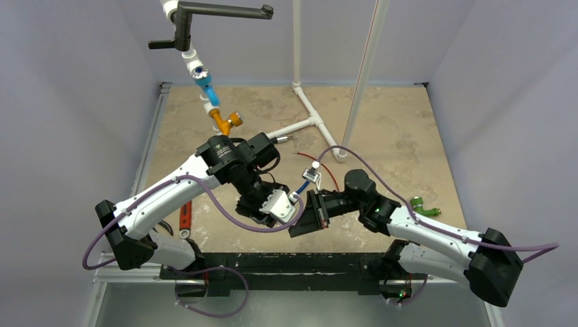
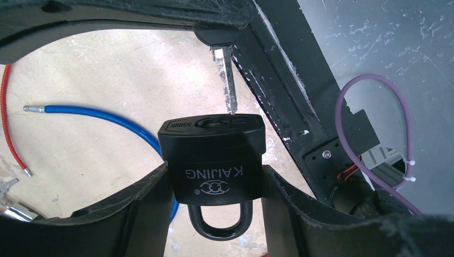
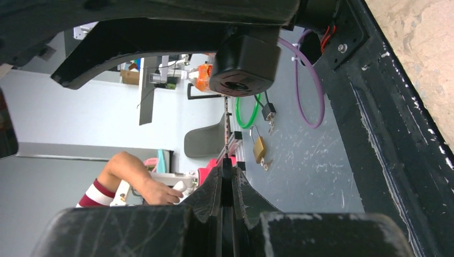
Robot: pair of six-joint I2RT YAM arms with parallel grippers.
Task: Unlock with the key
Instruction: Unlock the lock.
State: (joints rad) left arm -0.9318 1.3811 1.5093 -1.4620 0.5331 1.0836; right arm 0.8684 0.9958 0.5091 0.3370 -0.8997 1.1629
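1. The black rectangular padlock (image 2: 214, 160), marked KAIJING, sits lower centre of the left wrist view, shackle pointing to the bottom edge and keyhole face upward.
2. The left gripper (image 2: 214, 184) has its jaws clamped on the padlock's two sides, one black finger (image 2: 144, 209) pressed to each.
3. The silver toothed key (image 2: 229, 80) hangs from the top centre; its tip meets the padlock's top face just right of the round keyhole.
4. In the right wrist view, the right gripper (image 3: 227, 179) has its jaws together, pinching the key's head.
5. A blue cable (image 2: 96, 113) lies on the beige mottled table (image 2: 96, 64) at left.
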